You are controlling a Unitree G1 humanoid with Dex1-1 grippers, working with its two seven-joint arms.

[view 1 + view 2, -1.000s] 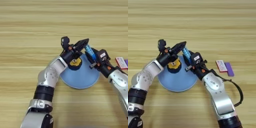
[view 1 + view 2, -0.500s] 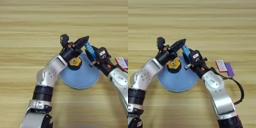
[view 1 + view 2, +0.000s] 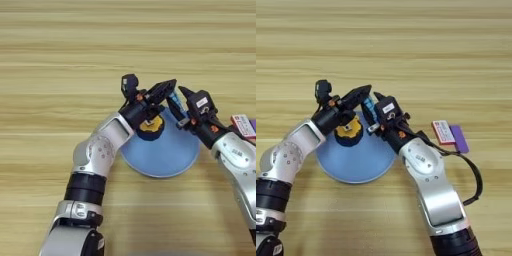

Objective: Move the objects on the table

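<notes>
The light-blue plate (image 3: 165, 155) lies on the wooden table (image 3: 60, 60), slightly right of centre. The yellow-and-black tape measure (image 3: 151, 126) rests on the plate's far-left part, just under the left gripper.

The left gripper (image 3: 161, 94) hangs over the plate's far rim with its fingers pointing right. Those fingers are closed, and they overlap the tube in both views.

The right gripper (image 3: 372, 111) reaches in from the right and appears to be letting go of the small blue tube (image 3: 369, 107), which is held above the far rim. The tube's long axis runs from far-left to near-right.

The tube lies directly between the two grippers, with the left fingertips touching or just beside its far end. A handover, if intended, depends on that alignment.

A small red-and-white card (image 3: 443, 131) and a purple item (image 3: 459, 138) lie right of the plate, well apart from both grippers.
</notes>
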